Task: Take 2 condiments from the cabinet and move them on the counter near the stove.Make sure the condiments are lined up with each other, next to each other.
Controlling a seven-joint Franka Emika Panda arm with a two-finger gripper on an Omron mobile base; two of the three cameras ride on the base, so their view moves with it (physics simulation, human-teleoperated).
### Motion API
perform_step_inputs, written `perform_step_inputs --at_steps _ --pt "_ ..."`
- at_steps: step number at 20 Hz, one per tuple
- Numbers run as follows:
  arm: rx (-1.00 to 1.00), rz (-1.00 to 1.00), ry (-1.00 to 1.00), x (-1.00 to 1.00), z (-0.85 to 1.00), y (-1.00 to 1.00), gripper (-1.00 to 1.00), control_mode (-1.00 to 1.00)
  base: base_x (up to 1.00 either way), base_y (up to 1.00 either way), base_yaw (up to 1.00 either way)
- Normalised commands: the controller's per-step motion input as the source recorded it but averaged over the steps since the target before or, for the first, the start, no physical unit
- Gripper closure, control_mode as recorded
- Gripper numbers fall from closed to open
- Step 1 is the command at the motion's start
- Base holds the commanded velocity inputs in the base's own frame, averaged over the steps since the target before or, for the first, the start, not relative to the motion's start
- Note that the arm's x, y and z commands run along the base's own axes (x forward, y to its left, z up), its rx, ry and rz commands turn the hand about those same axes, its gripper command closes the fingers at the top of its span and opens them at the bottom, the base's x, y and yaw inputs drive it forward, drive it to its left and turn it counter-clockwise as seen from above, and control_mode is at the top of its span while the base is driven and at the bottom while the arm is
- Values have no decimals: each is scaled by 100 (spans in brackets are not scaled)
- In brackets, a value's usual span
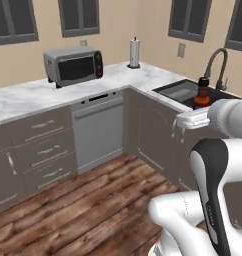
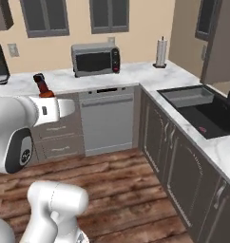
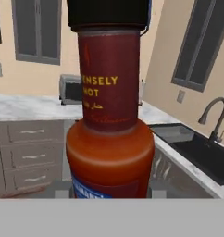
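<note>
Sauce bottle (image 3: 109, 115) sits at the centre of the hand view, very close: glossy orange-red rounded body, a straight dark red neck band with yellow lettering, a black cap at the top edge, a blue strip of label at its base. Long axis runs straight up the frame, cap toward the top.

In the left base view the same bottle (image 1: 201, 95) is at centre right, upright, cap up, rising just above the white hand, in front of the sink. In the right base view it (image 2: 42, 86) is at upper left, leaning a little to the left, its lower part hidden behind the white forearm.

Gripper (image 1: 194, 118): fingertips visible as small grey pads at the bottom of the hand view. The bottle stands off every surface at the hand, so the jaws are closed on its lower body, held fairly wide apart by its girth.

Surroundings:
- Counter (image 1: 33, 97): white marble with grey veins, L-shaped, over grey-brown panelled base cabinets.
- Microwave (image 1: 74, 65): boxy grey steel, dark glass door, upper left of the left base view.
- Paper towel holder (image 1: 135, 52): a white roll upright on a thin post, in the corner.
- Sink (image 2: 207, 111): black rectangular basin, right of the right base view; curved grey faucet (image 1: 217, 65) behind it.
- Dishwasher (image 2: 107, 118): flat grey front under the microwave.
- Floor (image 1: 83, 210): reddish-brown wood planks.
</note>
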Motion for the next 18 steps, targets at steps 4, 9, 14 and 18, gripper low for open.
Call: perform_step_inputs --at_steps 4,9,14,18 --pt "0 0 0 0 0 0 100 100 -21 0 44" --pt "0 0 0 0 0 0 100 100 -16 0 44" --pt "0 0 0 0 0 0 100 100 -20 0 44" --pt "0 0 0 0 0 0 100 100 -18 0 46"
